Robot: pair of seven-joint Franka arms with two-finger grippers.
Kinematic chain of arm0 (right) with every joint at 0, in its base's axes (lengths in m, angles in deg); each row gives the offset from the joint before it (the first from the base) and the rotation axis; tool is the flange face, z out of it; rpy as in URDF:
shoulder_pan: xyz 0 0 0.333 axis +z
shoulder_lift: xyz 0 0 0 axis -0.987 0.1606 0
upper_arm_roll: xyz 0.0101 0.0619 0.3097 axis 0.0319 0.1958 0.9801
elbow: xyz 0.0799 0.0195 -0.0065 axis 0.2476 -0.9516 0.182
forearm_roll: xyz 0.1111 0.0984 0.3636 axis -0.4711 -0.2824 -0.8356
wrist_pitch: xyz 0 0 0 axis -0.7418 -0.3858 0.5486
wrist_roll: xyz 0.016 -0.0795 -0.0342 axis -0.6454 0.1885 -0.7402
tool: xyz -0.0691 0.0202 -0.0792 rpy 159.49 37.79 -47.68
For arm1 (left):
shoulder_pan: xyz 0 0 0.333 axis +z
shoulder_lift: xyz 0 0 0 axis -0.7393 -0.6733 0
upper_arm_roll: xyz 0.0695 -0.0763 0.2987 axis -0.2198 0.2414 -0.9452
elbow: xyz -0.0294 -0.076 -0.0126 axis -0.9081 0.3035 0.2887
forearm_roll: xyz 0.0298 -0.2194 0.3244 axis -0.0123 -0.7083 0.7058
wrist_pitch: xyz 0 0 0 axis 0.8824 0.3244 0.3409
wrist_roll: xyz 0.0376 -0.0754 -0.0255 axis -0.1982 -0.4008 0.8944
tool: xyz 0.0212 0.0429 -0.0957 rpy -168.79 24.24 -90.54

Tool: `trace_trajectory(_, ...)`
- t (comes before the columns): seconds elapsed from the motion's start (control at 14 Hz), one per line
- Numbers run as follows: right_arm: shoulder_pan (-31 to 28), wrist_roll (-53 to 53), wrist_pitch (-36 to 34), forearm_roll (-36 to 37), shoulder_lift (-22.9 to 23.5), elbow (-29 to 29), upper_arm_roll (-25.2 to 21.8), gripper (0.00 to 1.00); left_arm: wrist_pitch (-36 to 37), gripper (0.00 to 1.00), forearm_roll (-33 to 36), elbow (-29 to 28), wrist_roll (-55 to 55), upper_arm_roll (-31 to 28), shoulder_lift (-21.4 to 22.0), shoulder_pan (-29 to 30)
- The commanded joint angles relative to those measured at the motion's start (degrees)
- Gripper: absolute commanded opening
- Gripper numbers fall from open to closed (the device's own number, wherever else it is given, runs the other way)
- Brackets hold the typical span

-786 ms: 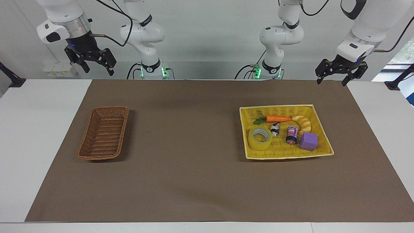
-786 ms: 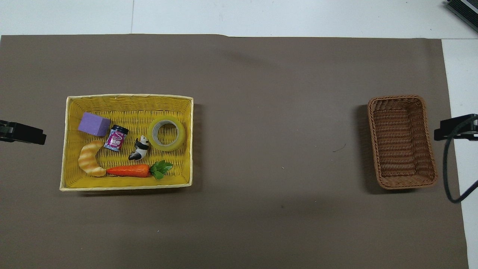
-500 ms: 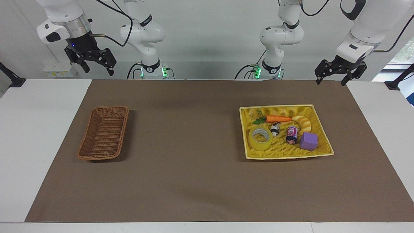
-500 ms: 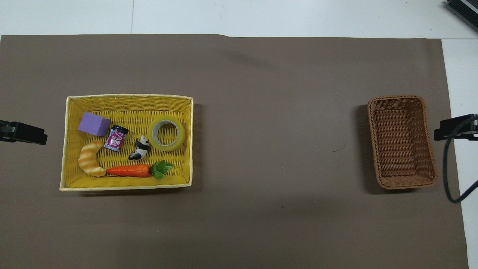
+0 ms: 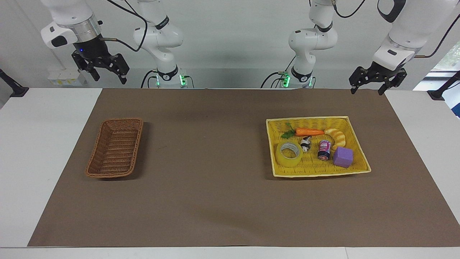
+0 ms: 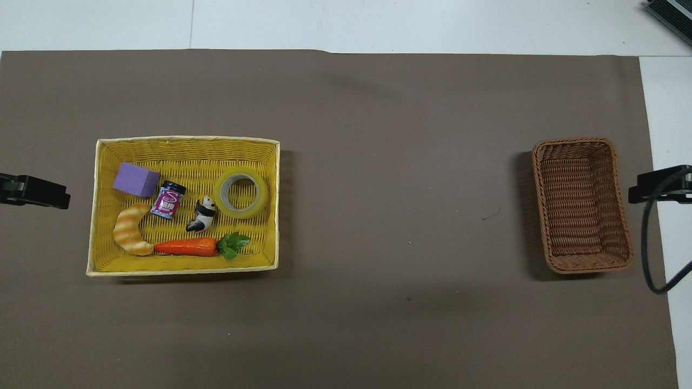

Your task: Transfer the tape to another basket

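Tape [image 5: 289, 154] is seen lying flat in the yellow tray [image 5: 354, 133], near the table's left-arm end | basket [image 5: 115, 148] is set near the right-arm end | left end effector [image 5: 368, 85] and right end effector [image 5: 107, 73] are raised, fingers spread, nothing held.

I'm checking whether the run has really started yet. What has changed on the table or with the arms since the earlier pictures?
Only the left gripper has shifted slightly, up and toward the table's middle, open and empty. The right gripper waits open near the brown basket. The tape lies untouched in the yellow tray; nothing was grasped or released.
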Motion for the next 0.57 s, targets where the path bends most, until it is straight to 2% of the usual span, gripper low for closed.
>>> trace_trajectory(0.0, -0.3, -1.2, -0.1, -1.3, -1.0, -0.9, 0.2, 1.0, 0.3, 1.0, 0.7, -0.5, 1.0, -0.3, 0.6, -0.6)
trace_trajectory(0.5, -0.3, -1.1, 0.0, -1.3, -1.0, -0.9, 0.2, 1.0, -1.2, 1.0, 0.3, -1.4, 2.2, -0.2, 0.1, -1.4)
